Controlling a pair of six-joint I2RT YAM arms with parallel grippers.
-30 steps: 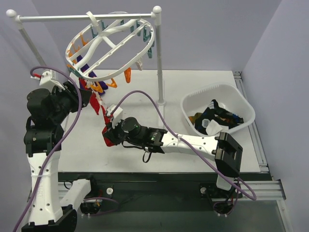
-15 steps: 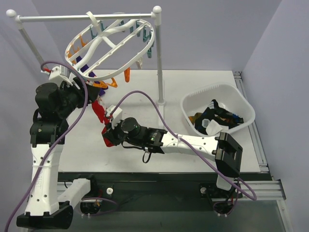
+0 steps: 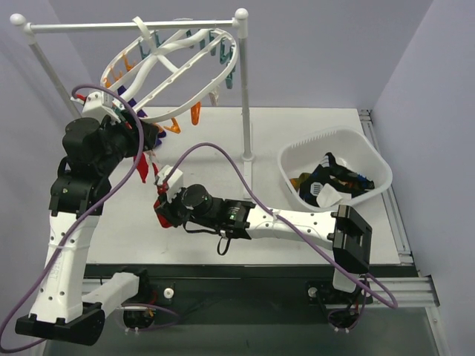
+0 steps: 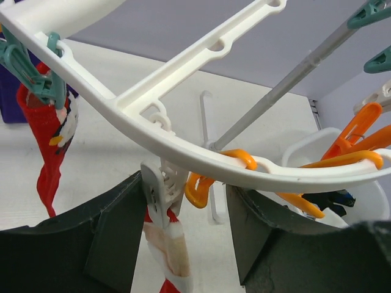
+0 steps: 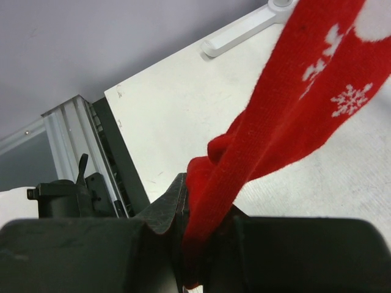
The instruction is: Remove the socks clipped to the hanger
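The white oval hanger (image 3: 178,44) hangs tilted from the rail, with orange and teal clips. My left gripper (image 3: 148,138) is open just under the hanger's rim (image 4: 183,148). Its jaws stand either side of a white clip (image 4: 160,195) that pinches a red-and-white sock (image 4: 172,247). A second red sock (image 4: 46,152) hangs from a teal clip at the left, beside a purple sock (image 4: 9,97). My right gripper (image 3: 162,210) is shut on the lower end of a red snowflake sock (image 5: 293,122), well above the table. The sock runs taut up towards the hanger.
The white pole stand (image 3: 243,89) rises behind the hanger. A white basin (image 3: 297,159) at the right holds several dark and white socks (image 3: 330,182). Orange clips (image 4: 204,183) dangle next to the left gripper.
My left arm has risen and moved right, up to the hanger's rim and around the white clip. The right gripper has kept its hold on the red sock and barely shifted.
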